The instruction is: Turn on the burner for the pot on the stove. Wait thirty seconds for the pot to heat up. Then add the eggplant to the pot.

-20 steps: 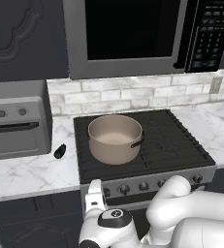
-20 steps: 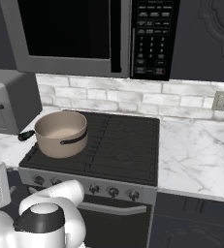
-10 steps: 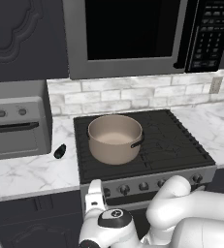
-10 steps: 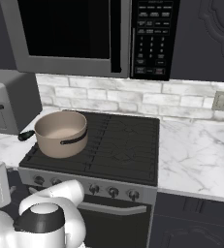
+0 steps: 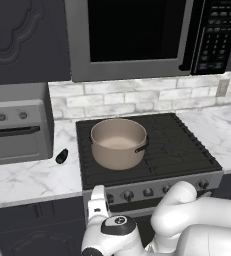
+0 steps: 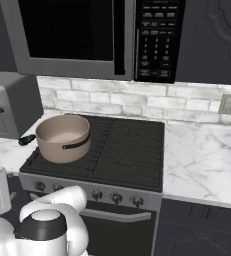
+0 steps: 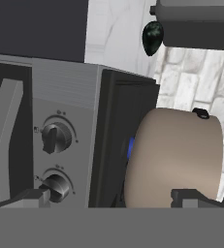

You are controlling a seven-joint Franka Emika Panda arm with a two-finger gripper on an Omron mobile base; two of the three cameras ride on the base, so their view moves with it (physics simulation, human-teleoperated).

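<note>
I'm looking over the arm at the stove [image 5: 152, 150] — its black grated cooktop is sitting between two stretches of white marble counter [image 5: 32, 177], with a row of dark knobs [image 5: 148, 192] along the steel front. The pot [image 5: 118, 142] is standing upright on the left side of the cooktop, its short dark handle pointing toward the middle of the grates. The eggplant [image 5: 61, 156] is lying on the counter just left of the stove, near the lower right corner of the toaster oven [image 5: 16, 131] and apart from the pot. In the right base view the pot [image 6: 63, 137] is sitting at the cooktop's left, with a microwave [image 6: 94, 37] hanging above. The gripper [image 7: 108, 197] is holding low in front of the range with its two fingertips [image 7: 30, 197] spread wide and nothing between them. In the hand view, which is rolled sideways, I'm seeing two knobs [image 7: 55, 137] on the steel front, the pot's tan wall [image 7: 174, 155] beyond them with a small blue glow at its base, and the eggplant [image 7: 152, 37] further off against the marble.
</note>
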